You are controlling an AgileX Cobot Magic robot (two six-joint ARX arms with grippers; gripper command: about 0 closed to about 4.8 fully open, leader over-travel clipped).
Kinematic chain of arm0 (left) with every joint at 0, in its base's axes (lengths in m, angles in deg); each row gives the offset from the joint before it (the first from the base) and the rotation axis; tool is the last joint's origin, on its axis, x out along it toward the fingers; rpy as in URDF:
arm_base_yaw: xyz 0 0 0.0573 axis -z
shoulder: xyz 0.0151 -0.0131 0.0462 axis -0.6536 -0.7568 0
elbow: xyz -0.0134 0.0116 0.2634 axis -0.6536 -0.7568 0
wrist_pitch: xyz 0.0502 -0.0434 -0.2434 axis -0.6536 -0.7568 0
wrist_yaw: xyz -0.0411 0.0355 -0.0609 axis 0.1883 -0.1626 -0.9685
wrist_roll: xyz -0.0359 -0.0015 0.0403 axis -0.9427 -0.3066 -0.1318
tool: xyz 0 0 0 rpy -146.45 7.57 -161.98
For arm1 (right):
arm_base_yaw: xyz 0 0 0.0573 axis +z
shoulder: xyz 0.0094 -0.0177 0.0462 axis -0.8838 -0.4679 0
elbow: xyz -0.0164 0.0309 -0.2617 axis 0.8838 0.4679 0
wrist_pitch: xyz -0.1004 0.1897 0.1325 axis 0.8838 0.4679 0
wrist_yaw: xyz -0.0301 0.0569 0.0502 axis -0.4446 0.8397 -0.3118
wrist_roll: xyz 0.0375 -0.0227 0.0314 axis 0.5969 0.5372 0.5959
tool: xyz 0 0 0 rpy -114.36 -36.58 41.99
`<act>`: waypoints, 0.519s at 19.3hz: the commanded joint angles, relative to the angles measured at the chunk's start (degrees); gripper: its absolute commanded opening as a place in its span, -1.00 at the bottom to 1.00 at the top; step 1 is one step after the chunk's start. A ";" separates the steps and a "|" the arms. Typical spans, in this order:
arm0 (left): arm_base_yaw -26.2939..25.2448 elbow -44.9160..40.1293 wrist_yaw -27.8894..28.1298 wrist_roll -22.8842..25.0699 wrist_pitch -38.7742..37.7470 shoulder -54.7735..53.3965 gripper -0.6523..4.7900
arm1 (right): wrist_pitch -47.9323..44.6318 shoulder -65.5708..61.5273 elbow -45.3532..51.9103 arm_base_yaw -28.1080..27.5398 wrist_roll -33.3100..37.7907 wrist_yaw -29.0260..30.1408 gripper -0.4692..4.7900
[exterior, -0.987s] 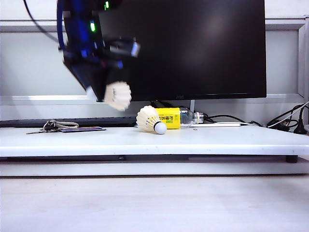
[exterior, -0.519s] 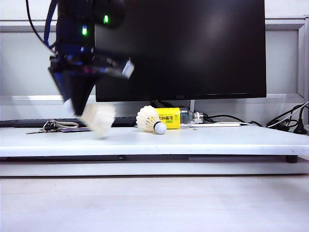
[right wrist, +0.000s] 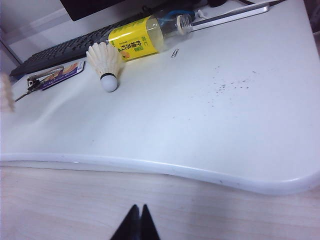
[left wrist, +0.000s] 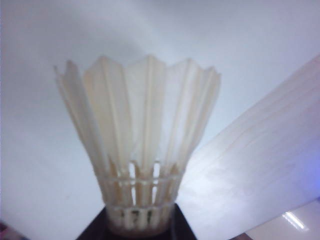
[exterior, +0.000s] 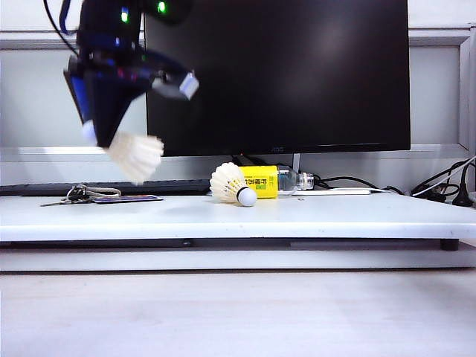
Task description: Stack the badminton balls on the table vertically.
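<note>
1. Cream-white feathers fill the left wrist view: the left hand [exterior: 100, 134] is closed on the cork end of one of the badminton balls [left wrist: 140, 150], the held shuttlecock, with its skirt flaring away from the fingertips.

2. From where I stand, that hand hangs above the left part of the table [exterior: 335, 216], clear of the surface. The held shuttlecock [exterior: 136, 155] points skirt-down and slants a little toward the middle.

3. The second shuttlecock [exterior: 230, 184] lies on its side on the table, to the right of the left hand and lower. Its cork tip faces the front edge and its skirt faces back, so its long axis runs roughly front to back and level, not upright.

4. A clear bottle [exterior: 271, 181] with a yellow label lies just behind and beside it; I cannot tell whether the two touch.

5. The right hand [right wrist: 138, 220] sits low before the table's front edge, its fingertips pressed together on nothing, well apart from both shuttlecocks.

6. My reading: the left hand is the nearer one, and stacking turns on the two axes lining up, since one cone slants down while the other lies flat.
</note>
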 commanded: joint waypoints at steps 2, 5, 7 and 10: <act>-0.02 1.55 -0.02 -0.20 -0.37 -0.90 -0.29 | -0.55 -0.02 -0.11 -0.04 -0.15 -0.04 -0.82; -0.02 1.79 0.07 -0.96 -0.33 -3.04 -0.29 | -0.52 -0.02 -0.11 -0.02 -0.15 -0.02 -0.82; -0.02 1.88 -0.02 -1.33 -0.20 -4.02 -0.29 | -0.24 -0.02 -0.11 -0.02 -0.15 -0.02 -0.82; 0.04 1.95 -4.22 -1.53 0.68 -4.26 -0.29 | -0.24 -0.02 -0.11 0.00 0.35 0.39 -0.82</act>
